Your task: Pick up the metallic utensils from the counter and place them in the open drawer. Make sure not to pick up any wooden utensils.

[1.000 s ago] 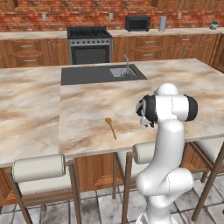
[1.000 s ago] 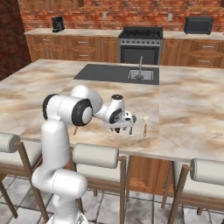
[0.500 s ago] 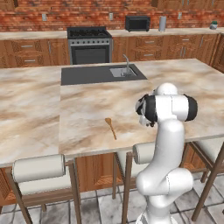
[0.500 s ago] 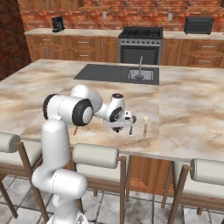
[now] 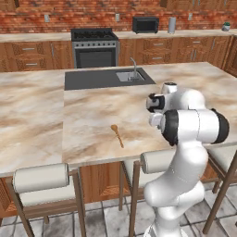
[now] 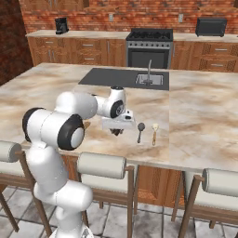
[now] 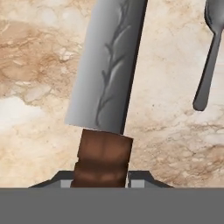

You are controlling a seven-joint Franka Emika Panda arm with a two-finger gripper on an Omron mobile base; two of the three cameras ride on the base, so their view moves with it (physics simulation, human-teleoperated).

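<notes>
My gripper (image 7: 101,183) is down low over the counter (image 6: 200,116), jaws clamped on the dark brown handle of the knife (image 7: 109,74); one fingertip shows each side of the handle at the bottom of the hand view. Grey blade runs away from me, flat side up, w/ a vein-like mark along it. Can't tell if blade rests on the marble or sits just above it.

Beside the blade in the hand view: metal spoon (image 7: 210,57), all grey, handle end nearest me, apart from the knife, lying on the marble.

Right base view: gripper (image 6: 116,131) near the counter's front edge. Metal spoon (image 6: 140,132) just beside it, then the pale-headed spoon (image 6: 155,133) next along, the two roughly parallel, not touching.

Left base view: wooden spoon (image 5: 117,135), orange-brown, lies alone on the counter (image 5: 37,115), well apart from my arm. Dark sink panel (image 5: 104,78) w/ faucet further back. Stools at front edge.
</notes>
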